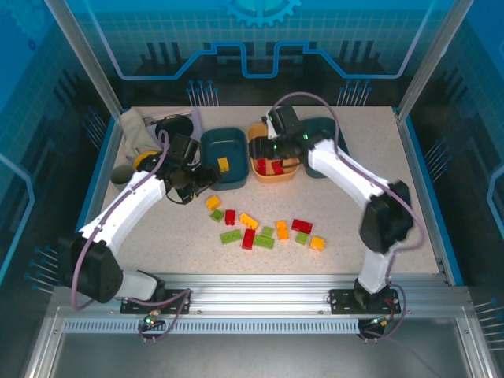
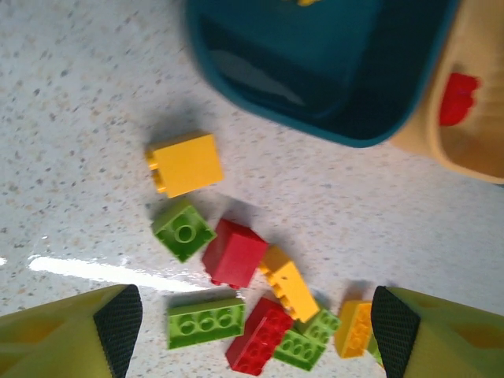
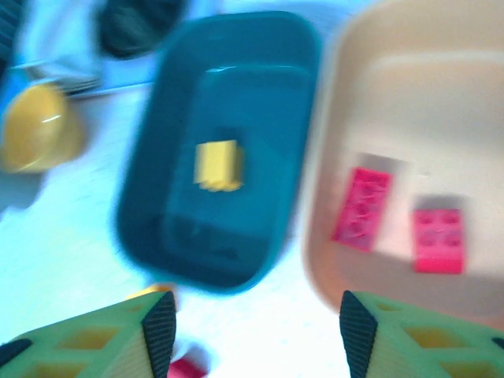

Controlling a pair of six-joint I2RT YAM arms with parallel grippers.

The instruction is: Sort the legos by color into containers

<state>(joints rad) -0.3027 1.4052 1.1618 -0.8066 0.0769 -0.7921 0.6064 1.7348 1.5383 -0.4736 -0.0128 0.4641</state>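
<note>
Picking the next brick falls to your left claw (image 2: 253, 331), by my judgement. Its jaws stand apart with nothing between them, and it hovers by the near left corner of the left teal tray, short of the loose legos (image 1: 264, 228) scattered on the table (image 1: 378, 173) on the near side of the orange tray (image 1: 276, 179).

Your right claw (image 3: 257, 327) hangs over the left edge of the orange tray, jaws apart and empty. Two red bricks (image 3: 362, 209) lie flat inside that tray. Just left of the orange tray sits a teal tray (image 1: 206, 150) holding a lone yellow brick (image 3: 216, 165). A second teal tray (image 1: 327, 130) sits just right of the orange tray, partly behind the right arm.

Go for the square yellow brick (image 2: 185, 164). Of the whole scatter it lies closest to the trays, with bare table around most of it. Only a green square brick (image 2: 183, 229) sits just beside it, on the side away from the orange tray.

- Turn the wrist so the pads (image 2: 118, 319) meet two smooth side faces, not corners.
- Centre over the brick and come straight down, so you don't nudge the green one.
- Lift above the tray wall before you cross to the teal tray left of the orange tray, and let go low.
- Mind the right arm: those two trays are neighbours, so swing it off toward the red pieces first.
</note>
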